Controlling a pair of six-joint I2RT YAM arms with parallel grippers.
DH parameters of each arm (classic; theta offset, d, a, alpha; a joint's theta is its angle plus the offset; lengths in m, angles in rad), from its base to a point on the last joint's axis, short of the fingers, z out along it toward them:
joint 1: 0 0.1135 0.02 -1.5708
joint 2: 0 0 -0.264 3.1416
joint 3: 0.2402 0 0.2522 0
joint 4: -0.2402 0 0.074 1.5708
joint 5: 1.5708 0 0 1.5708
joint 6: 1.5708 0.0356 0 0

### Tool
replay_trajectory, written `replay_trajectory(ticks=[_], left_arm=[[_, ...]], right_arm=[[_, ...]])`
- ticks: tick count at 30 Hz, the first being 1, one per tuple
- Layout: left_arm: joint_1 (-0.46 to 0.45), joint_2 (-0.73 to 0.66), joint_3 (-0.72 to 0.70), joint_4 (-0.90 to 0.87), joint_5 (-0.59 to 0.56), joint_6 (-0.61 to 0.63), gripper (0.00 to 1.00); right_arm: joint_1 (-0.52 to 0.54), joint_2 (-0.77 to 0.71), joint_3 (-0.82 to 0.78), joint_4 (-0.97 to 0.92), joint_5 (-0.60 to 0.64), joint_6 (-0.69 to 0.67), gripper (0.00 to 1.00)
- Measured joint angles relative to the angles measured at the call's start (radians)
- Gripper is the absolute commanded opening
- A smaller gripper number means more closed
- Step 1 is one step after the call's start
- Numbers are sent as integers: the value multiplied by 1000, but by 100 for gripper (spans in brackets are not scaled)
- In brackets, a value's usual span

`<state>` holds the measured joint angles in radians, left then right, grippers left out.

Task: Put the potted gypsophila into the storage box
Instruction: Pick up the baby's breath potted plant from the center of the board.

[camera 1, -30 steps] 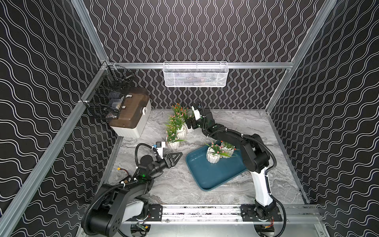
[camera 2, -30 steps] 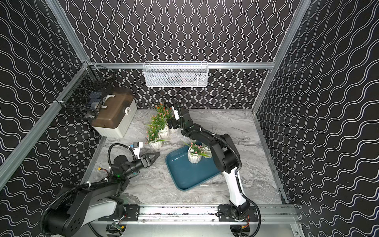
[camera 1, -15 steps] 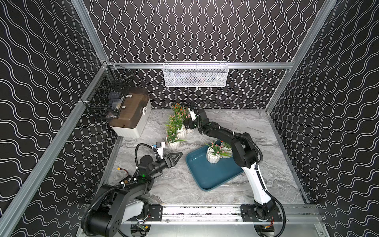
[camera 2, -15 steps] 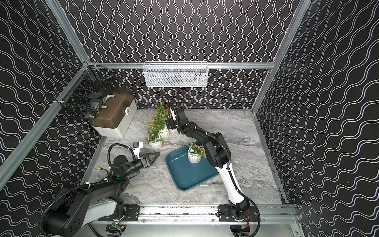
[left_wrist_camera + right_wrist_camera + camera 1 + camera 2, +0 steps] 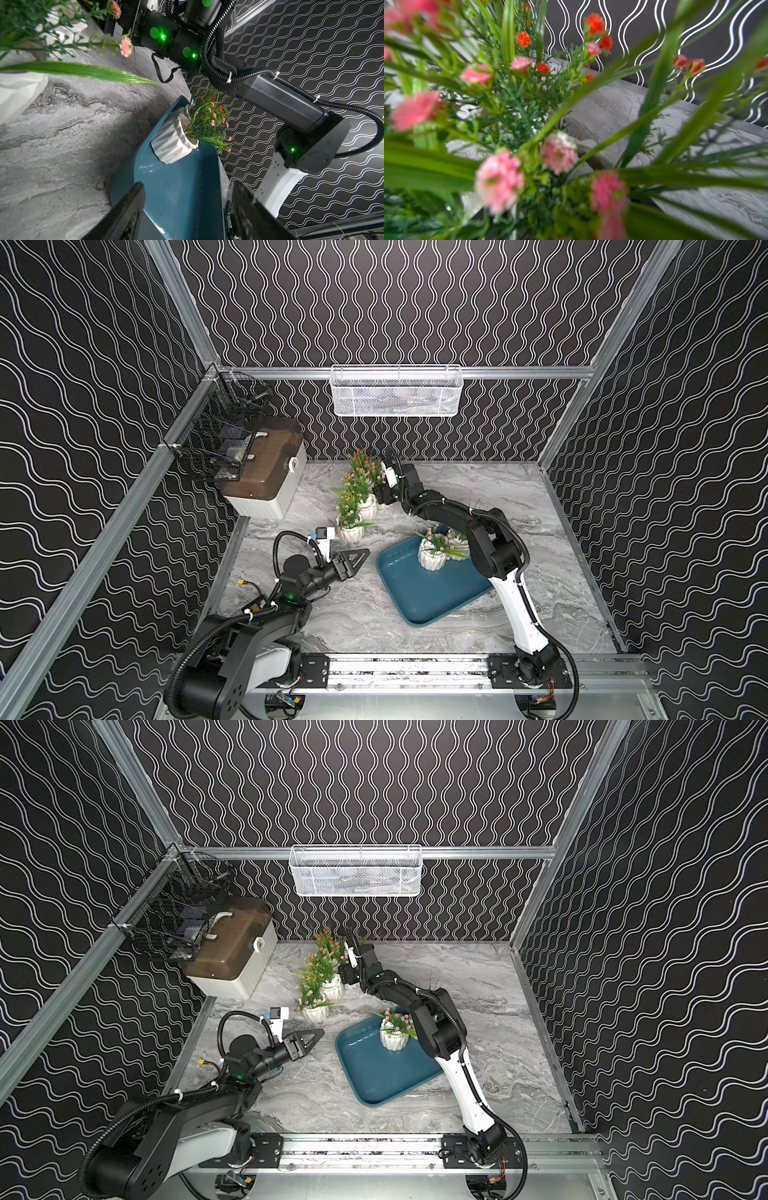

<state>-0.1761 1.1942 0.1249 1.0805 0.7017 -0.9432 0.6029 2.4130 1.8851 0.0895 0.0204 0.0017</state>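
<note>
The storage box point(image 5: 419, 597) is a shallow dark-teal plastic tray, smooth and glossy, with rounded corners and a flared rim. It lies askew on the grey marble-patterned table point(image 5: 519, 497). The potted gypsophila are small white ribbed pots with spiky green leaves and tiny pink, red or orange flowers. One boxed pot point(image 5: 432, 562) stands inside the box at its far end, and just behind it a half-hidden plant point(image 5: 457, 536) is partly covered by the right arm. Three more form a table row point(image 5: 351, 533) running from near the box towards the back wall.

The right arm rises from the front rail with its elbow bent above the box and its forearm stretched low towards the back. The right gripper point(image 5: 379, 494) is in among the stems at the far end of the row. Blurred leaves fill its wrist view, so I cannot tell whether it is open or gripping. The left arm is folded low at the front left, and the left gripper point(image 5: 363, 553) is near the box's left rim, its jaws apart and empty
</note>
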Motion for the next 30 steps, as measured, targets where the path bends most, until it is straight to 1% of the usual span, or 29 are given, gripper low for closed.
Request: replay_trajectory(ticks=[7,11,20,30], left_arm=[[0,0,-1,0,0,0,70],[0,0,-1,0,0,0,70],[0,-12,-2,0,0,0,70],[0,-22,-6,-1,-1,0,70]], right_arm=[[0,-64,-82,-9,25,-19,78],[-2,-124,-156,-16,43,-21,77],[-6,-246,-279,5,42,-16,77],[-14,-290,-344,30,18,-9,76]])
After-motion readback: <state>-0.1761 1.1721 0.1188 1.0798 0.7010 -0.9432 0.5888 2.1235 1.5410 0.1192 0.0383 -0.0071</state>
